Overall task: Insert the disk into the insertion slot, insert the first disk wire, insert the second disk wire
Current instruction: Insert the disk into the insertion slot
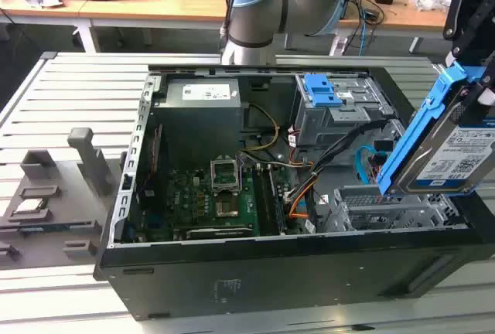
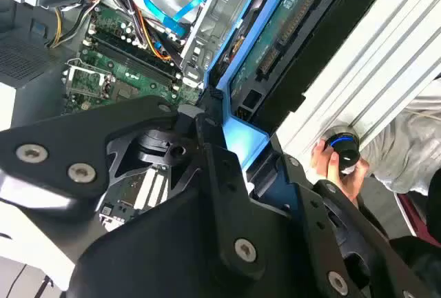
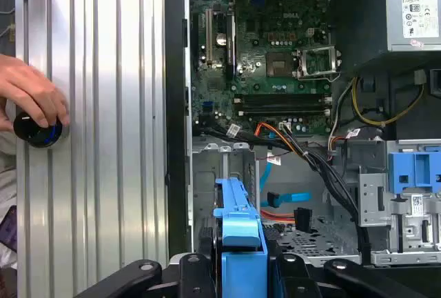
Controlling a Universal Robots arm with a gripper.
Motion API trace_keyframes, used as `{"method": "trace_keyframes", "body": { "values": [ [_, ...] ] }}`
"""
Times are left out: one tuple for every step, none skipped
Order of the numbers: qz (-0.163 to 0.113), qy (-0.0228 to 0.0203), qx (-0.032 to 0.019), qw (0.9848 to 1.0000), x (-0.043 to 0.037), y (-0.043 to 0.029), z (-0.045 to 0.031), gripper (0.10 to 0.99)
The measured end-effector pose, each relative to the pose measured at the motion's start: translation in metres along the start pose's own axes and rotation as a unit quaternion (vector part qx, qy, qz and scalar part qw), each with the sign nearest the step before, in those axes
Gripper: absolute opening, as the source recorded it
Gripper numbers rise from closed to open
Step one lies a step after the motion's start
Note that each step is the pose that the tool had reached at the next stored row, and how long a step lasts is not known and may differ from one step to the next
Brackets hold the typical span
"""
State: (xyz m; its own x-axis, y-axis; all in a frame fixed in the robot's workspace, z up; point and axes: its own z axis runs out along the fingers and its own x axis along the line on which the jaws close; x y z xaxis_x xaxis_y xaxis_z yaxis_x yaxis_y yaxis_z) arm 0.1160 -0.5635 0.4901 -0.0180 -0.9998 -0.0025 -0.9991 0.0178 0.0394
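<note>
**Disk held tilted over the drive cage, both wires loose**

Nearest in the exterior view is the open computer case (image 1: pixel 255 272), lying on a slatted metal table (image 1: pixel 69 94). At the exterior view's right, the gripper (image 3: pixel 238 274) holds the disk (image 1: pixel 456 152) in its blue carrier, with the black fingers (image 3: pixel 196 281) clamped on the carrier's sides. The disk hangs tilted, its lower edge at the upper rim of the insertion slot (image 1: pixel 387 206); whether the two touch cannot be told.

Just beyond the slot, the second disk wire (image 1: pixel 361 160) curls loose. The first disk wire (image 1: pixel 298 195) lies between the slot and the motherboard (image 1: pixel 209 195). Farther back stands the taller cage (image 1: pixel 325 90) with its blue latch, beside the power supply (image 1: pixel 205 94).

In the first wrist view, a person's hand (image 3: pixel 31 94) rests on a black knob (image 3: pixel 38 131) on the table.
</note>
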Motion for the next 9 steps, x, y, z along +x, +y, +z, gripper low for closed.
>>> {"method": "trace_keyframes", "body": {
  "values": [
    [0.0, 0.0, 0.0, 1.0, 0.0, 0.0012, 0.0007, 0.369],
    [0.0, -0.0001, 0.0, 1.0, -0.0001, 0.0024, 0.0026, 0.369],
    [0.0, 0.0001, 0.0, 1.0, -0.0001, 0.0071, 0.0084, 0.369],
    [0.0, 0.0, 0.0, 1.0, -0.0001, 0.0131, 0.011, 0.369],
    [0.0, 0.0, 0.0, 1.0, -0.0011, 0.0201, 0.0144, 0.369],
    [0.0, 0.0001, 0.0, 1.0, -0.0024, 0.0233, 0.0162, 0.369],
    [0.0, 0.0001, 0.0, 1.0, -0.0037, 0.0247, 0.0174, 0.369],
    [0.0, 0.0, 0.0, 1.0, -0.0056, 0.026, 0.0192, 0.369],
    [0.0, 0.0, 0.0, 1.0, -0.0105, 0.0268, 0.0245, 0.369]
  ]
}}
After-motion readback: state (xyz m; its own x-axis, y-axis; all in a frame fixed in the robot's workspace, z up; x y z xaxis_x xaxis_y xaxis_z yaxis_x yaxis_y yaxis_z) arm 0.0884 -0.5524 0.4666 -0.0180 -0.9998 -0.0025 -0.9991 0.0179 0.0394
